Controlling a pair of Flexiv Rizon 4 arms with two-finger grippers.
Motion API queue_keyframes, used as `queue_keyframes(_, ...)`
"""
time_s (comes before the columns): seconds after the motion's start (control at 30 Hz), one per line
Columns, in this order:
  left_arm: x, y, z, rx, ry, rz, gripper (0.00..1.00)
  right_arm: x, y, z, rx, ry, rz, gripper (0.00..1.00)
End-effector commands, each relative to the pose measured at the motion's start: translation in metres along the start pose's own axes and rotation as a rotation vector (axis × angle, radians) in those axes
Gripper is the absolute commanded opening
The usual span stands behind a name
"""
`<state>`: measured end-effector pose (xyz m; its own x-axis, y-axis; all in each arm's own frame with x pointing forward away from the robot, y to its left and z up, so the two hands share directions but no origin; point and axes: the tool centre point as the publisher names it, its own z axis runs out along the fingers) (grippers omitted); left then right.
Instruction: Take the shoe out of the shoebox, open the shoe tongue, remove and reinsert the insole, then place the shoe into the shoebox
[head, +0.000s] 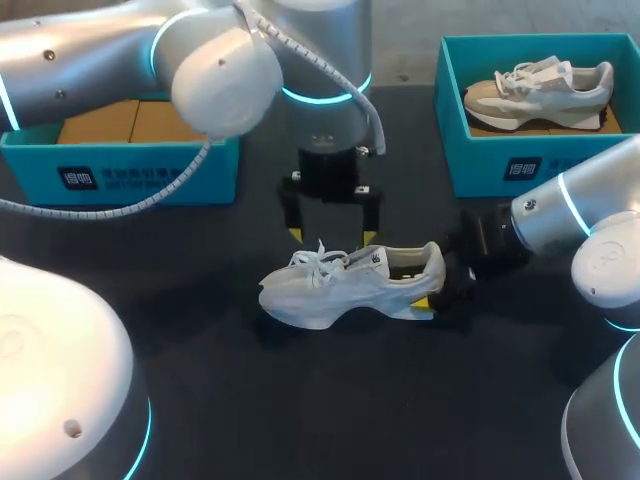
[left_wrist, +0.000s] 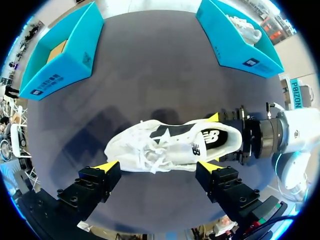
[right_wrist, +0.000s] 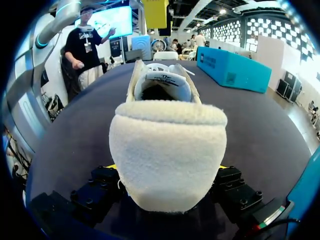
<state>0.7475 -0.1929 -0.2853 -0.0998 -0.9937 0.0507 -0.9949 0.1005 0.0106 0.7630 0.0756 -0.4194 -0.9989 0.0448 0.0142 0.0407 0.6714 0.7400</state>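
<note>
A white shoe (right_wrist: 167, 150) stands upright on the dark table (right_wrist: 260, 130). Its fuzzy heel fills the space between the right gripper's (right_wrist: 167, 170) two black fingers (right_wrist: 102, 187), which press it from both sides, slivers of yellow tip showing. Past the heel the shoe's mouth opens upward, tongue and laces beyond, and a teal shoebox (right_wrist: 230, 67) sits farther ahead, off to one side.

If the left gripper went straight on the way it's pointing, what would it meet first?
Probably the white shoe: the left gripper points down at its middle, open fingers either side. Depth is unclear, so the tips might pass beside it.
</note>
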Motion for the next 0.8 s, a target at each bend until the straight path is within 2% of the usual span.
queue_keyframes(0.03, 0.009, -0.004, 0.011, -0.008, -0.003, 0.004, 1.0, 0.0, 0.0, 0.002, 0.001, 0.0, 0.0, 0.0)
queue_keyframes(0.4, 0.039, -0.01, 0.029, -0.036, 0.004, 0.031, 1.0, 0.0, 0.0, 0.002, 0.001, 0.0, 0.0, 0.0)
queue_keyframes(0.8, 0.049, -0.015, 0.052, -0.063, -0.049, 0.036, 1.0, 0.0, 0.0, 0.002, 0.001, 0.0, 0.0, 0.0)
